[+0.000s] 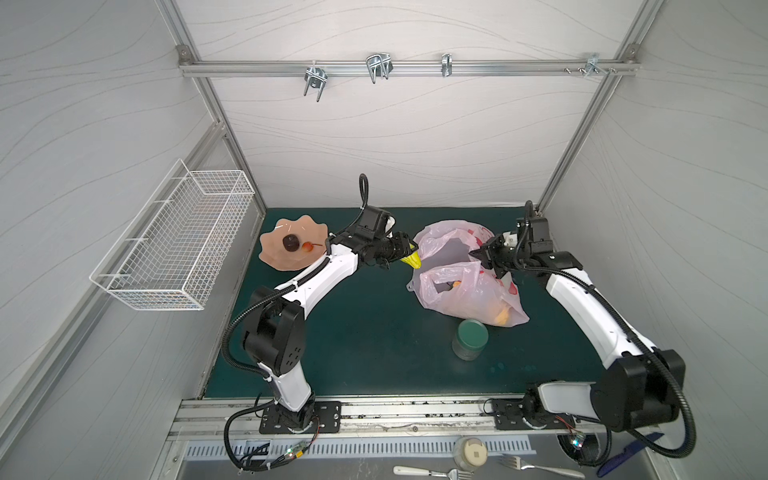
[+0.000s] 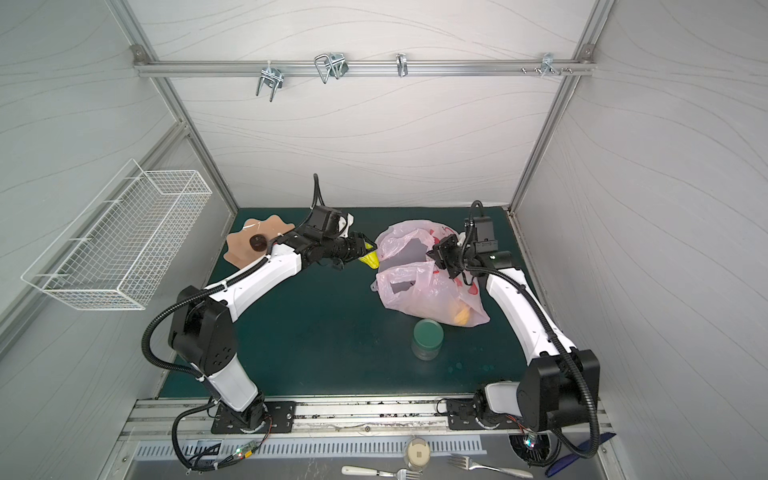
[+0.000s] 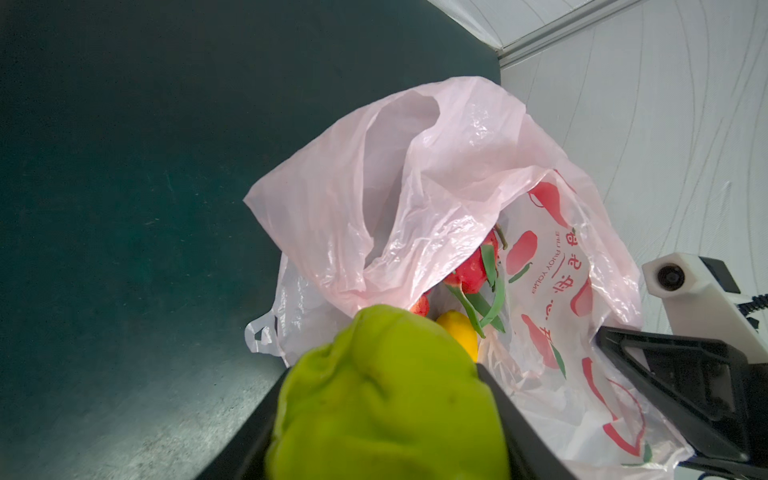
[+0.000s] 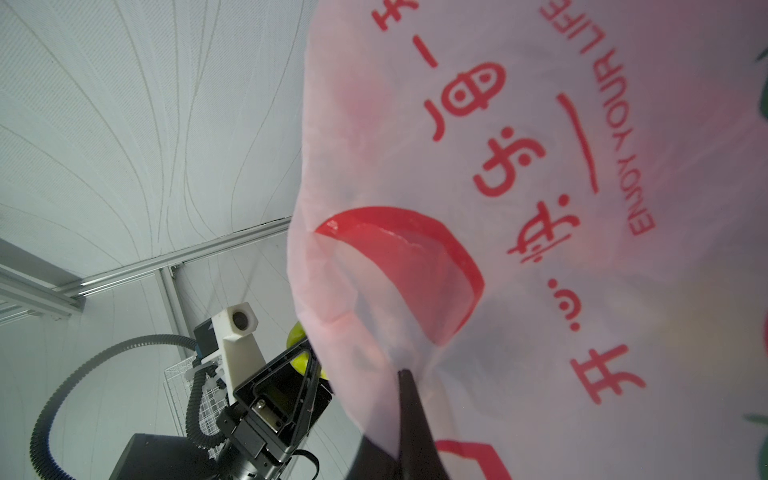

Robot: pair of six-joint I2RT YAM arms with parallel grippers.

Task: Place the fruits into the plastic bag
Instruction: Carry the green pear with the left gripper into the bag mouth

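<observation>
Progress looks well past halfway. The left pincer [image 1: 409, 252] grips a yellow-green fruit [image 3: 386, 395] at the mouth of the plastic bag [image 1: 465, 291], which lies just ahead of its tips. The right pincer [image 1: 474, 253] is clenched on the bag's far rim, holding it open. Inside lie a dragon fruit [image 3: 473, 270], a lemon [image 3: 459, 332] and a strawberry [image 3: 420, 306]. Behind the left pincer, the dish [image 1: 274, 257] carries a dark brown fruit [image 1: 291, 242] and a cherry [image 1: 308, 247], both left to move.
</observation>
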